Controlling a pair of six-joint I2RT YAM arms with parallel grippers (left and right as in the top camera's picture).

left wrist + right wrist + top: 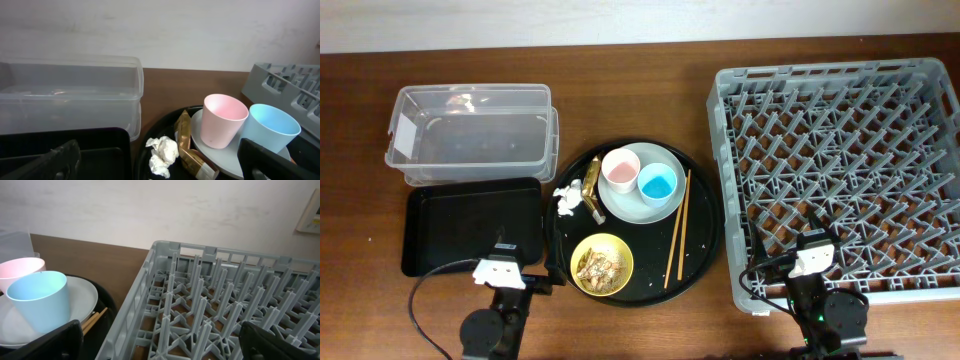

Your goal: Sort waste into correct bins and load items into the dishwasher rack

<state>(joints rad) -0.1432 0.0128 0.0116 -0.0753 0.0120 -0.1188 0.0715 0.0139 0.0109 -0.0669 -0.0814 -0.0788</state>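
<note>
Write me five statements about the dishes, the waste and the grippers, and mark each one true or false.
1. The pink cup and the light-blue cup stand on the plate. True.
2. The tissue lies in the shallow black rectangular tray. False: it lies on the round black tray, beside the wrapper; the rectangular tray holds nothing.
3. The chopsticks lie on the round black tray, between the plate and the dishwasher rack. True.
4. The yellow bowl is in the dishwasher rack. False: it sits on the round black tray, with food scraps in it.
5. The left gripper and the right gripper are shut. False: both are open and hold nothing.
</note>
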